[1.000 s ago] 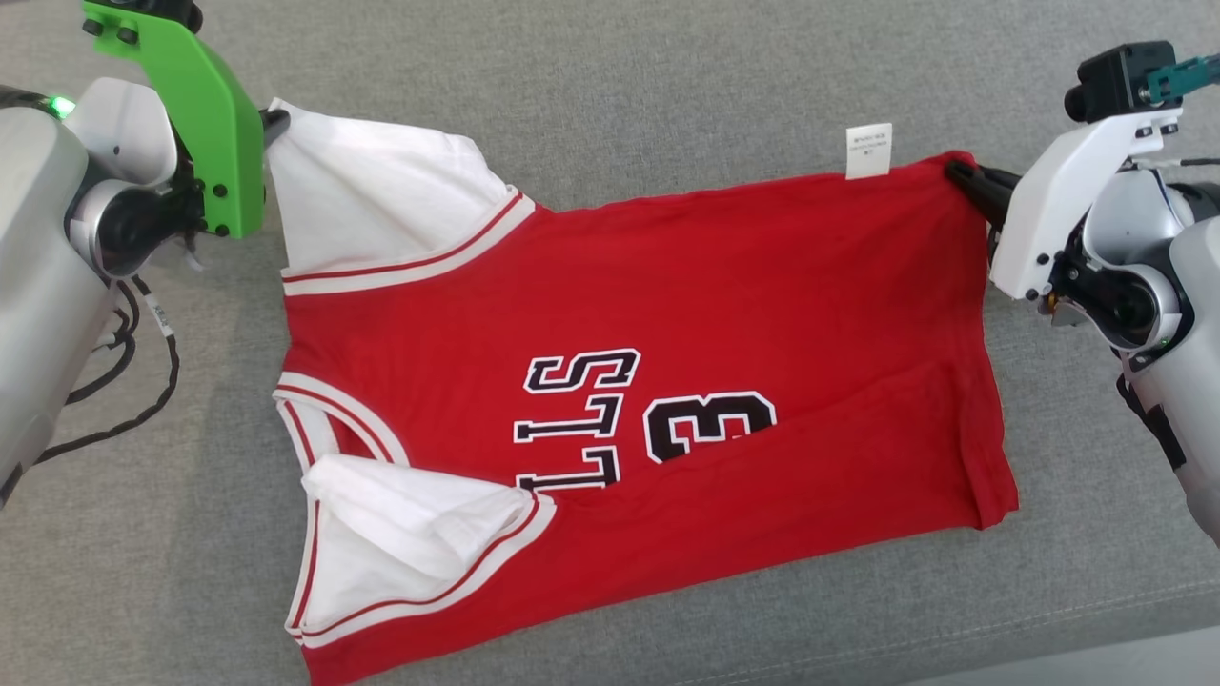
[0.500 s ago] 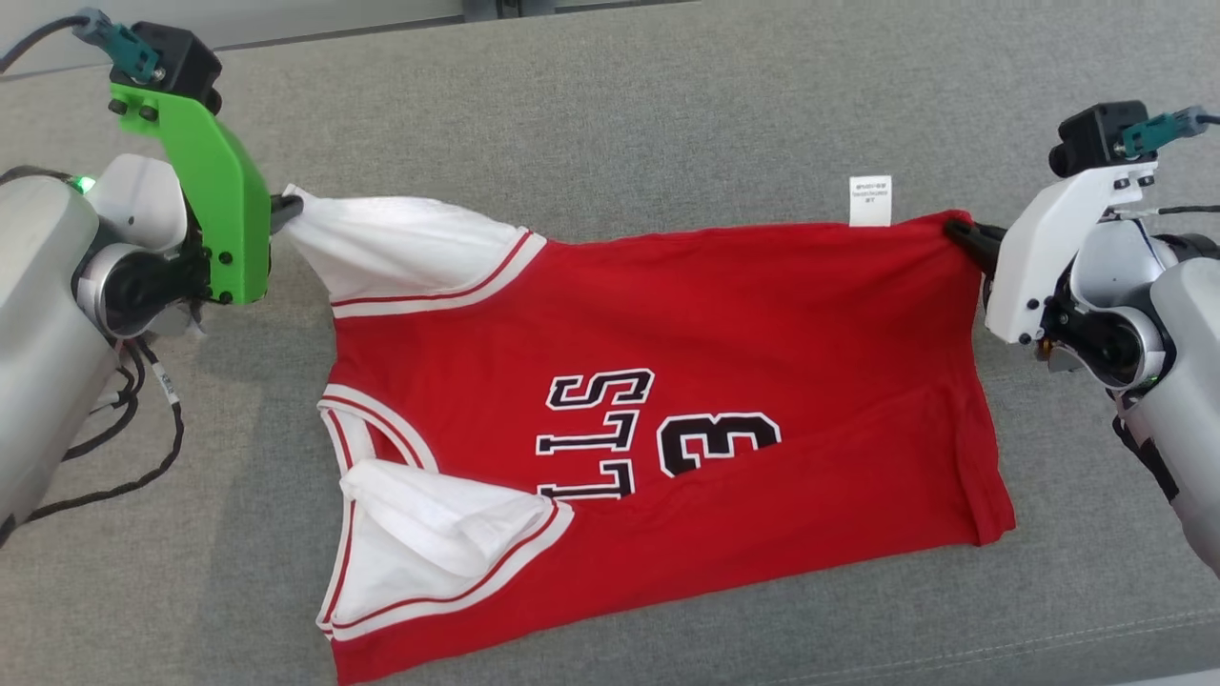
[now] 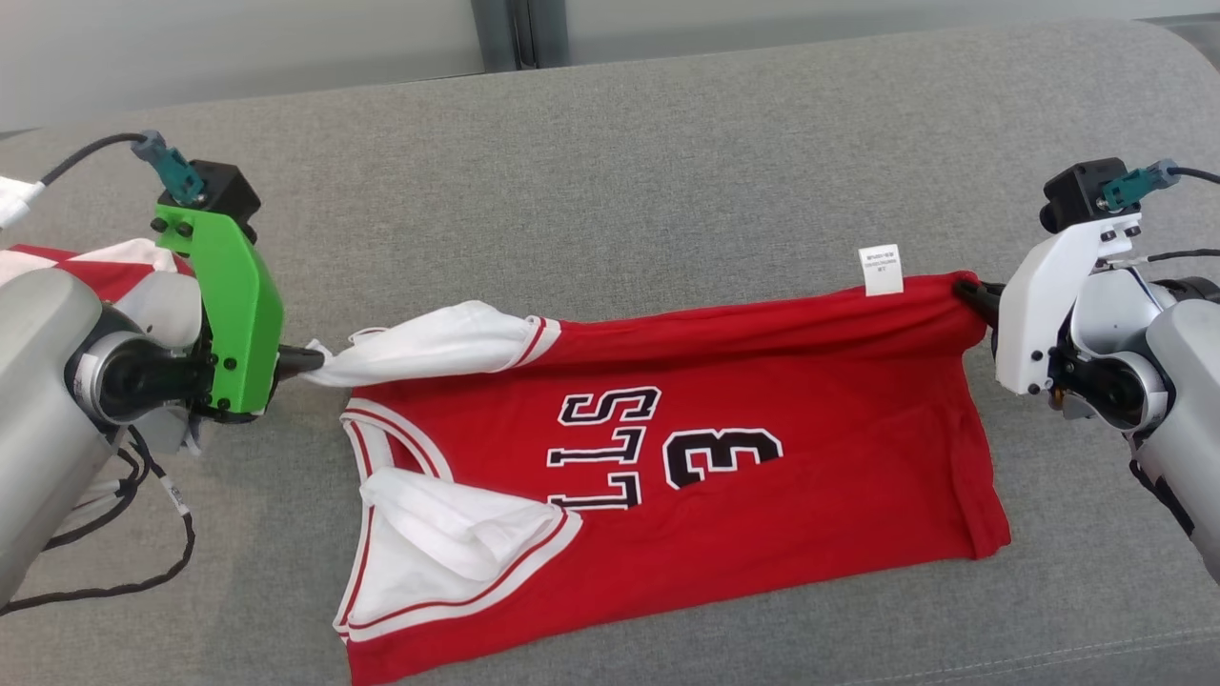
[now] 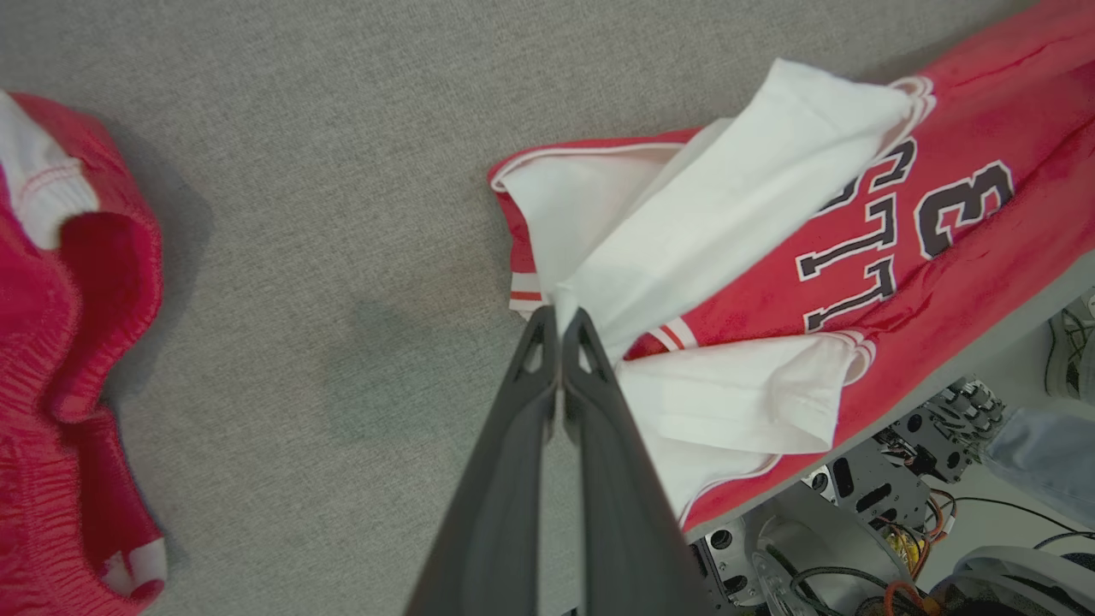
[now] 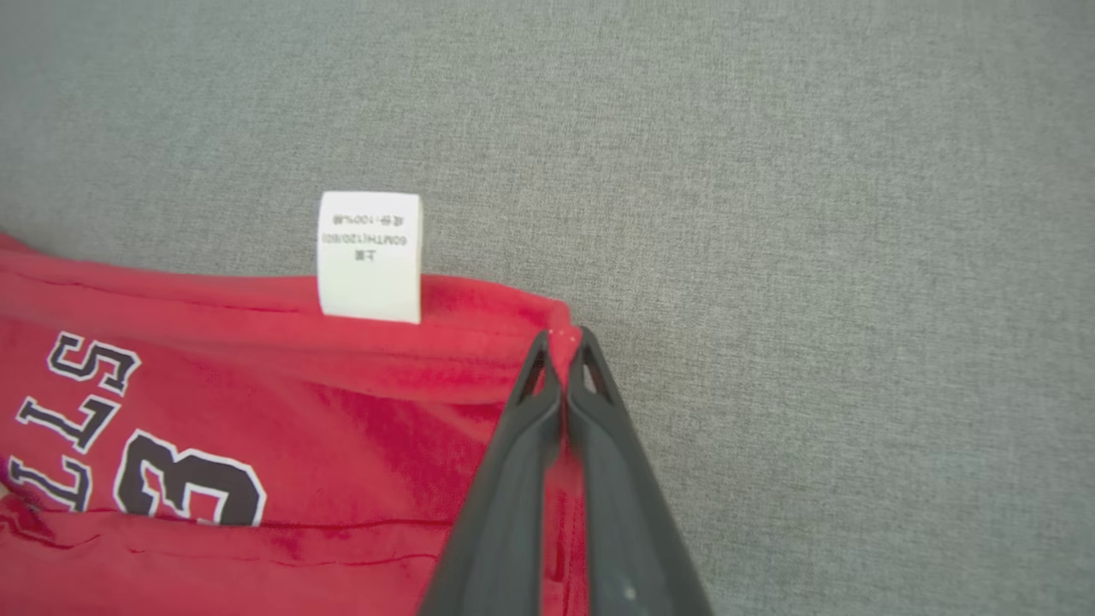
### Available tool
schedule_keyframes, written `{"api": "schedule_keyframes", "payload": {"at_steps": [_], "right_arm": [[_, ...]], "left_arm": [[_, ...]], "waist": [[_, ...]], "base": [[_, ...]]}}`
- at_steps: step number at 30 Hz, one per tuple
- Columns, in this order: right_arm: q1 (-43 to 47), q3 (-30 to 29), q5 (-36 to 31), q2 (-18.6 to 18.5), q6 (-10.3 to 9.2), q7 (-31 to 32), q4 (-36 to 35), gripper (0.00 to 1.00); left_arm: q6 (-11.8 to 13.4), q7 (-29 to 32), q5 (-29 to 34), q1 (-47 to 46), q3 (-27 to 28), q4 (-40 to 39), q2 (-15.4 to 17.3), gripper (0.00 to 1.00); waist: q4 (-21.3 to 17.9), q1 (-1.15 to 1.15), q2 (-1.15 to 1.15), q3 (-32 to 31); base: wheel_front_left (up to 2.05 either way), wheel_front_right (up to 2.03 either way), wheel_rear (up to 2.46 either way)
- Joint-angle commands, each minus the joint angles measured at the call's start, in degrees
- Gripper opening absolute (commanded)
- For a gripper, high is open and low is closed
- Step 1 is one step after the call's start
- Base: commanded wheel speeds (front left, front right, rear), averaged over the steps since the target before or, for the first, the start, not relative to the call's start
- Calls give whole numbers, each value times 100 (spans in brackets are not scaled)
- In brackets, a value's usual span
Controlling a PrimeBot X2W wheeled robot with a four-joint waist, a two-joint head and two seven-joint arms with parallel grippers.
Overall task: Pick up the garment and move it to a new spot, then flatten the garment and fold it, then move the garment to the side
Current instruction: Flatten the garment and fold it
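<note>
The garment (image 3: pixel 762 514) is a red jersey with white sleeves and black lettering, lying on a grey padded surface (image 3: pixel 667 171). Its far edge is raised and stretched taut between my two grippers. My left gripper (image 3: pixel 310 360) is shut on the tip of the far white sleeve (image 3: pixel 448 345); in the left wrist view its fingertips (image 4: pixel 560 321) pinch that sleeve (image 4: pixel 727 188). At the other end, my right gripper (image 3: pixel 967 291) is shut on the far hem corner, beside a white label (image 3: pixel 881 270). The right wrist view has the gripper (image 5: pixel 560 342) clamping red cloth (image 5: pixel 257 359) near the label (image 5: pixel 369 255).
Another red and white garment (image 3: pixel 91 267) lies at the far left, behind my left arm, and appears bunched (image 4: pixel 68 342) in the left wrist view. The padded surface's front edge (image 3: pixel 1096 657) runs along the bottom right. A pale wall (image 3: pixel 286 48) is behind.
The camera has tilted up, shifting the whole picture. Both grippers have drawn the garment's far edge towards the near side; the far sleeve is now pulled into a thin strip.
</note>
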Motion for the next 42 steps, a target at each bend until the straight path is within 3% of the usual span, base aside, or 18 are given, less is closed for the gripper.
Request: {"api": "schedule_keyframes", "payload": {"at_steps": [1, 15, 38, 39, 40, 41, 42], "right_arm": [[-38, 81, 61, -89, 1, 27, 7, 0], [-269, 1157, 777, -782, 1, 344, -485, 0], [-475, 2119, 1736, -1189, 1, 687, -330, 0], [-474, 2132, 1760, -1193, 1, 700, -318, 18], [-475, 2156, 1775, -1200, 1, 709, -306, 49], [-477, 2187, 1783, -1202, 1, 735, -303, 100], [-473, 2216, 1815, -1199, 1, 758, -295, 100]], "left_arm": [[62, 83, -77, 130, -24, -127, 67, 0], [581, 791, -518, 550, -170, -1167, 407, 0], [800, 1138, -756, 930, -298, -1766, 485, 0], [794, 1142, -755, 944, -302, -1765, 483, 0], [788, 1131, -749, 962, -307, -1762, 476, 11], [788, 1126, -745, 977, -313, -1758, 468, 44], [791, 1156, -736, 997, -327, -1752, 461, 100]], "waist": [[26, 0, 0, -9], [81, 0, 0, 108], [30, 0, 0, 139], [26, 0, 0, 136], [23, 0, 0, 133], [20, 0, 0, 131], [17, 0, 0, 127]], "base": [[0, 0, 0], [0, 0, 0], [0, 0, 0], [0, 0, 0], [0, 0, 0], [0, 0, 0], [0, 0, 0]]}}
